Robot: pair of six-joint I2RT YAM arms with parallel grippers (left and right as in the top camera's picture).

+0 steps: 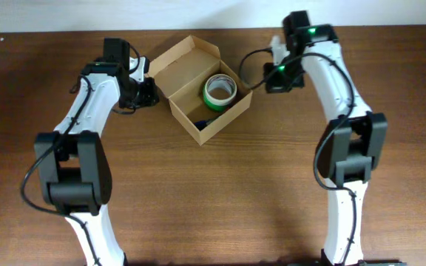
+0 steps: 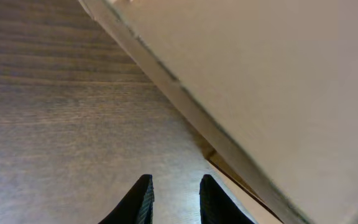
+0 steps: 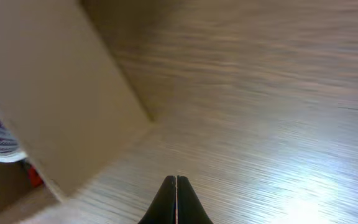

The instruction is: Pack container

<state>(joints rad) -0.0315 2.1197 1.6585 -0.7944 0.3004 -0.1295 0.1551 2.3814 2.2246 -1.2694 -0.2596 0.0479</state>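
Overhead and wrist views, one moment. I counted two arms, two grippers, one box and one table (image 1: 213,214).

Left gripper (image 2: 174,200): its two fingers (image 2: 143,202) stood a little apart. Bare wood showed through the gap and nothing lay between them. They hung just above the table. A tan cardboard face of the box (image 1: 226,120) filled the wrist view ahead of the fingers and to their right. From overhead, this gripper sat just beside the box's near corner. I could not tell whether it touched the cardboard.

Right gripper (image 3: 176,182): its two fingers were pressed together to a single point and pinched nothing. Only table lay under the tip. One plain side wall of the box rose ahead of it and to its left, clearly apart from the fingertips.

The box lay between the two grippers, turned cornerwise to both. Its one flap (image 1: 187,58) stood open on the side nearer the left gripper. Inside I counted two things. One was a tape roll (image 1: 210,98), green and white, lying flat in the half nearer the right gripper. The other was a dark item (image 1: 202,122), which lay against the inner corner farthest from the flap and was too small for me to identify.
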